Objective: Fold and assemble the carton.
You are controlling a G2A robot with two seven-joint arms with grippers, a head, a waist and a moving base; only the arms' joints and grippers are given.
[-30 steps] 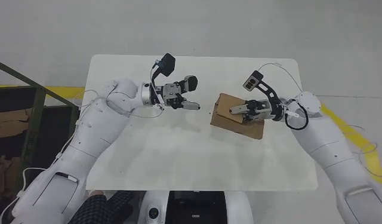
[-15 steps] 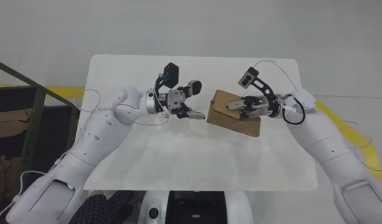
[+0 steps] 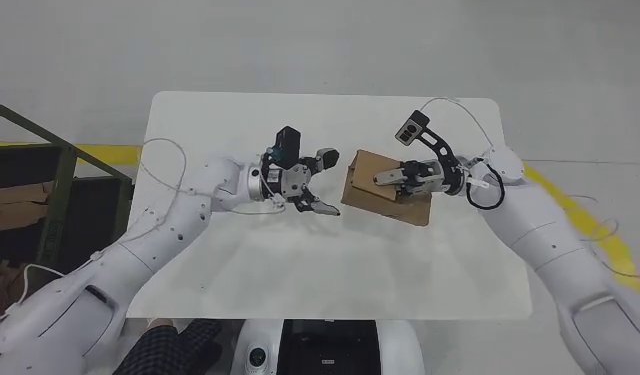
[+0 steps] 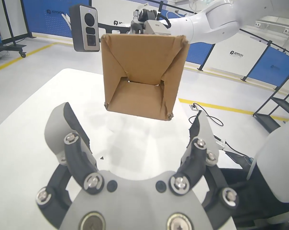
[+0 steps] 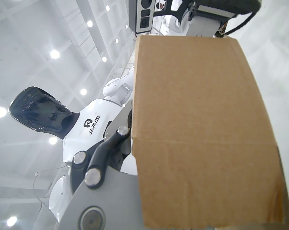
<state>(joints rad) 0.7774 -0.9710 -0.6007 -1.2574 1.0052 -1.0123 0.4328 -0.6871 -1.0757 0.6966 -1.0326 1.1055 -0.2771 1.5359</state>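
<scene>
Presenting carton (image 3: 385, 187) mouth-first to left claw (image 3: 322, 183). Right claw (image 3: 392, 178) clamps it, lifted above tabletop (image 3: 250, 275). Left claw gapes wide, empty, just beside. We reckon next: square approach onto open rim.

Looking onto a white desk (image 3: 400, 265) on pale grey floor (image 3: 320, 35); crossing that floor with yellow lines (image 3: 115, 153); fencing the hall with blue partition panels (image 4: 39, 25); glowing overhead from round ceiling lights (image 5: 54, 54).

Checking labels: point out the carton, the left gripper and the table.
carton (image 4: 144, 58): left wrist view, inner wall of its open end.
left gripper (image 3: 326, 184): top view, midway between its open fingertips.
table (image 3: 200, 125): top view, bare surface near a corner.
</scene>
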